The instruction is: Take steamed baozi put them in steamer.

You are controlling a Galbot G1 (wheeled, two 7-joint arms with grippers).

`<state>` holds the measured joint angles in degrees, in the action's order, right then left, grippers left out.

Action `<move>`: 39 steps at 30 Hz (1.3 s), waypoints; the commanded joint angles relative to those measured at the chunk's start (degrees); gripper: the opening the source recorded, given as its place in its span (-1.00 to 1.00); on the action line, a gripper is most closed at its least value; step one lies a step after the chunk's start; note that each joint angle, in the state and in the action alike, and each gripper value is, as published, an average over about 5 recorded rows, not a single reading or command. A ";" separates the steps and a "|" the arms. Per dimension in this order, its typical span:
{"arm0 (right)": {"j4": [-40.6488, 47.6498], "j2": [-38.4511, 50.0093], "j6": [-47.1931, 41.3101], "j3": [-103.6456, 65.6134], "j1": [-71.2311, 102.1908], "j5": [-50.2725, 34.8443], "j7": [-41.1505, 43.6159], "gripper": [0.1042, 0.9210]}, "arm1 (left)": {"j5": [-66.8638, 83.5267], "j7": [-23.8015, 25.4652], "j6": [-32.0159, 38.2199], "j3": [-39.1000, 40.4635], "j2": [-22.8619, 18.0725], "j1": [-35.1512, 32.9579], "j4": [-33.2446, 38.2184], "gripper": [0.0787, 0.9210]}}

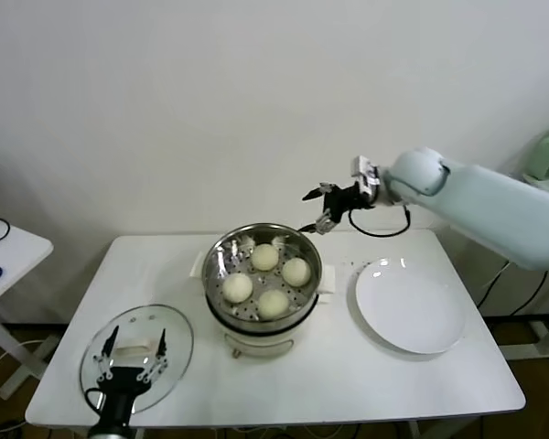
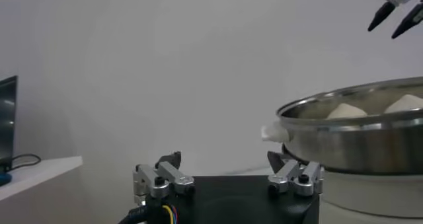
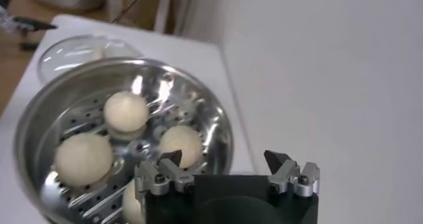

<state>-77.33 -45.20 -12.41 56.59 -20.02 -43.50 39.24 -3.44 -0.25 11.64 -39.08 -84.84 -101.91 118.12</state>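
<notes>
The steamer (image 1: 214, 261) stands mid-table on its white cooker base, and several steamed baozi (image 1: 264, 257) lie on its perforated floor. My right gripper (image 1: 318, 208) hangs open and empty in the air above the steamer's far right rim. In the right wrist view that gripper (image 3: 225, 158) looks down on the basket (image 3: 218, 123), with one baozi (image 3: 180, 144) just past a fingertip. My left gripper (image 1: 128, 359) is low at the table's front left, open and empty (image 2: 223, 160), facing the wall behind the table.
An empty white plate (image 1: 409, 309) lies right of the steamer. The round glass lid (image 1: 174, 337) lies flat at the front left, under my left gripper. A small side table (image 1: 9, 242) stands to the left. The wall runs close behind the table.
</notes>
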 commanded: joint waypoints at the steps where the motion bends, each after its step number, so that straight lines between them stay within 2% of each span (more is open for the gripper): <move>1: -14.26 9.45 5.65 -44.81 44.35 11.97 -18.47 0.76 | -1.63 0.08 -0.11 0.60 -0.03 -1.24 2.49 0.77; 6: -18.77 1.18 9.77 -65.93 66.63 17.48 -23.87 0.76 | -3.12 -0.14 0.17 1.63 -1.17 -1.39 2.87 0.77; 12: -23.22 -13.44 15.80 -83.16 87.09 23.51 -25.02 0.76 | -3.50 -1.36 -0.78 1.56 -1.58 -0.48 2.45 0.77; 21: -28.26 -30.80 20.73 -91.30 102.30 24.97 -23.90 0.76 | -1.77 -2.85 -2.40 0.50 -0.89 0.27 0.71 0.77; 27: -28.57 -34.71 22.07 -92.34 106.69 25.28 -22.74 0.76 | 0.39 -1.70 -3.87 -0.36 -0.19 0.94 0.80 0.77; 39: -28.96 -34.79 22.50 -94.20 109.59 23.65 -21.37 0.76 | 1.07 1.10 -5.70 -1.22 0.01 0.73 0.55 0.77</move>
<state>-104.53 -75.09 8.46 -32.66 82.06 -20.33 17.79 -3.10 -0.79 6.90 -39.99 -84.84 -101.18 118.97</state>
